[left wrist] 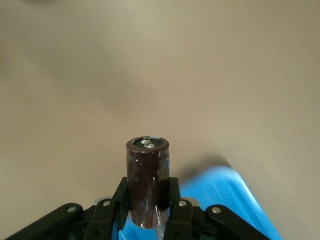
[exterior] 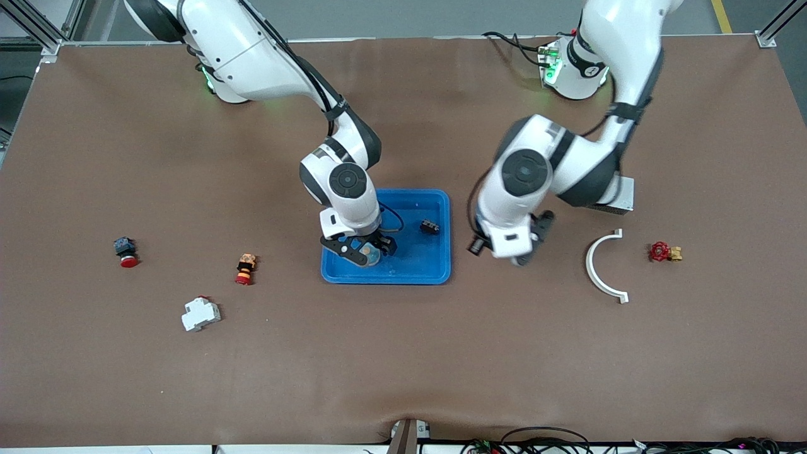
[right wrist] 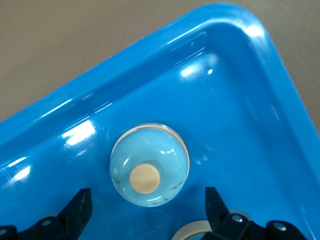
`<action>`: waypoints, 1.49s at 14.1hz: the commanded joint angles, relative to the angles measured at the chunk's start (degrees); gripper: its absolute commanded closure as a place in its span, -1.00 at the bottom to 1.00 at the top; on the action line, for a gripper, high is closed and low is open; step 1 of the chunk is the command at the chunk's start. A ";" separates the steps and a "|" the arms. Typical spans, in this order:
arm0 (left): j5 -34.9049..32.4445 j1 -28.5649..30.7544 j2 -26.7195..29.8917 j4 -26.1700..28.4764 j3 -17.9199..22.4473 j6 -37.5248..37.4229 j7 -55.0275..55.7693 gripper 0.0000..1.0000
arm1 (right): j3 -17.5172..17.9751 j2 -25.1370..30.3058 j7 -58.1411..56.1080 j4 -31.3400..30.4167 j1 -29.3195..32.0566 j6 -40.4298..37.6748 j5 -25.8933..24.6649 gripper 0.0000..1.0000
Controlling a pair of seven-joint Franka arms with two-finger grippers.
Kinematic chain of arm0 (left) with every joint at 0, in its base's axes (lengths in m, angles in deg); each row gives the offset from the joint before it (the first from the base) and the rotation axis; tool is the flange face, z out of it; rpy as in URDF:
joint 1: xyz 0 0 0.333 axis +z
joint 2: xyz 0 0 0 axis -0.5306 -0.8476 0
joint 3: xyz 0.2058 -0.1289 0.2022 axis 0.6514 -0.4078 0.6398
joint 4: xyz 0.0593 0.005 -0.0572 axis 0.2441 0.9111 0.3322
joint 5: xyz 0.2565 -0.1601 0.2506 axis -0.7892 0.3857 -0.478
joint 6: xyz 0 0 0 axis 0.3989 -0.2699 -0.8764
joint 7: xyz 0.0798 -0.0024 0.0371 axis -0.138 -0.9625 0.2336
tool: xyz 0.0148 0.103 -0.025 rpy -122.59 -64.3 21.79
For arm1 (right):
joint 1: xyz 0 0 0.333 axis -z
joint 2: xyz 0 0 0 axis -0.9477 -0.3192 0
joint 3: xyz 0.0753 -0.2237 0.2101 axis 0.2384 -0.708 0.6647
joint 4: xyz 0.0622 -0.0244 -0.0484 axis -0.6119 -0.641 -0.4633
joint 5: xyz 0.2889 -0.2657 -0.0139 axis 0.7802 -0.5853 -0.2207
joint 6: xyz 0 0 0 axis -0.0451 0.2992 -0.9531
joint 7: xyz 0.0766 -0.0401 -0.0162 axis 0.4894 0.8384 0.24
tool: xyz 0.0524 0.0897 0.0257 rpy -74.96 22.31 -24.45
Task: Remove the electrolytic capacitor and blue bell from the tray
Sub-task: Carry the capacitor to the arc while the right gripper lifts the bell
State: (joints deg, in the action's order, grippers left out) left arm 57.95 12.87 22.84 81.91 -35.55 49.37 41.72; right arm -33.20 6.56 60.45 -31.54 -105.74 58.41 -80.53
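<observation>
The bell (right wrist: 149, 171), a light-blue dome with a cream button on top, sits in a corner of the blue tray (right wrist: 150, 90). My right gripper (right wrist: 147, 205) is just above it, open, with one fingertip (right wrist: 80, 205) on either side. In the front view the right gripper (exterior: 362, 249) covers most of the bell (exterior: 371, 255) in the tray (exterior: 435, 274). My left gripper (left wrist: 147, 210) is shut on the capacitor (left wrist: 147, 180), a dark brown cylinder held upright. The left gripper (exterior: 536, 239) is over the bare table beside the tray, toward the left arm's end.
A small black part (exterior: 430, 227) lies in the tray. A white curved piece (exterior: 622, 296), a red valve (exterior: 662, 252) and a grey box (exterior: 621, 195) lie toward the left arm's end. A white breaker (exterior: 200, 313) and two red push buttons (exterior: 244, 268) (exterior: 126, 251) lie toward the right arm's end.
</observation>
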 commanded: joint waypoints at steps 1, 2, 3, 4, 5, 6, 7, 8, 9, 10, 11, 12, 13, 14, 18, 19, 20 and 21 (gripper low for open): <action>-5.61 5.54 1.27 4.43 -0.60 -0.08 -6.88 1.00 | -0.82 -1.73 1.65 2.54 -0.90 -0.32 -1.63 -1.00; -6.50 8.17 0.92 4.87 -0.60 0.10 -9.78 1.00 | -0.82 -1.90 1.56 2.71 -0.81 -0.32 -2.42 -1.00; -6.68 10.89 0.75 5.40 -0.60 0.19 -13.72 1.00 | -0.82 -1.99 1.56 2.71 -0.55 -0.40 -3.82 -1.00; -6.68 13.70 0.74 6.10 -0.52 0.54 -18.28 1.00 | -0.82 -1.99 1.56 2.80 -0.20 -0.41 -4.61 -1.00; -7.29 16.25 0.74 6.72 -0.52 0.71 -22.25 1.00 | -0.82 -1.99 1.39 2.89 -0.02 -0.41 -4.62 -1.00; -9.39 18.71 0.74 7.51 -0.60 0.98 -25.42 1.00 | -0.82 -2.08 1.38 3.06 -0.02 -0.41 -4.71 -1.00; -12.19 20.13 0.66 8.56 -0.60 1.67 -27.45 1.00 | -0.82 -2.17 1.38 3.15 -0.10 -0.32 -4.71 -0.85; -14.31 21.54 0.48 9.70 -0.60 2.73 -28.60 1.00 | -0.82 -2.43 1.12 3.24 -0.10 -0.32 -4.71 -0.58; -15.81 22.86 -0.39 11.02 -0.69 4.65 -28.88 1.00 | -0.73 -2.52 0.68 3.24 -0.02 -0.32 -4.71 -0.08; -17.04 23.48 -0.83 11.90 -0.60 5.97 -28.88 1.00 | -0.73 -2.52 0.51 3.24 0.16 -0.32 -4.71 0.24; -18.62 25.05 -2.06 12.35 -0.69 6.86 -28.88 1.00 | -0.73 -2.52 0.50 3.24 0.07 -0.32 -4.88 0.69; -19.59 25.85 -2.68 12.78 -0.69 7.65 -28.88 1.00 | -0.73 -2.52 0.68 3.24 -0.02 -0.32 -4.80 1.00; -20.39 26.47 -3.47 13.75 -0.69 9.75 -28.88 1.00 | -0.73 -2.52 0.51 3.24 -0.02 -0.40 -4.80 1.00; -20.57 27.52 -3.82 14.80 -0.69 12.20 -28.88 1.00 | -0.73 -2.43 0.50 3.50 -0.02 -0.41 -4.71 1.00; -21.80 29.64 -5.32 15.34 -0.60 14.86 -28.88 0.61 | -0.21 -1.82 -0.80 10.24 0.51 -9.16 -3.66 1.00; -21.80 29.64 -5.15 15.16 -0.60 14.78 -28.88 -0.04 | -0.03 -1.64 -2.82 12.19 0.86 -13.54 -3.39 1.00; -21.80 29.55 -4.62 15.16 -0.60 14.52 -28.88 -0.99 | 0.06 -0.94 -6.05 13.42 1.64 -17.42 -2.61 1.00; -21.80 29.46 -3.66 14.99 -0.78 14.34 -28.62 -1.00 | 0.06 0.72 -11.13 13.52 2.61 -19.98 -1.47 1.00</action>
State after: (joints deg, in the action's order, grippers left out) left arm 37.53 42.20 16.89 96.41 -35.70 63.82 12.92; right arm -34.09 5.56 56.04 -20.04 -105.40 43.49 -83.46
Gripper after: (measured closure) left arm 0.502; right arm 0.348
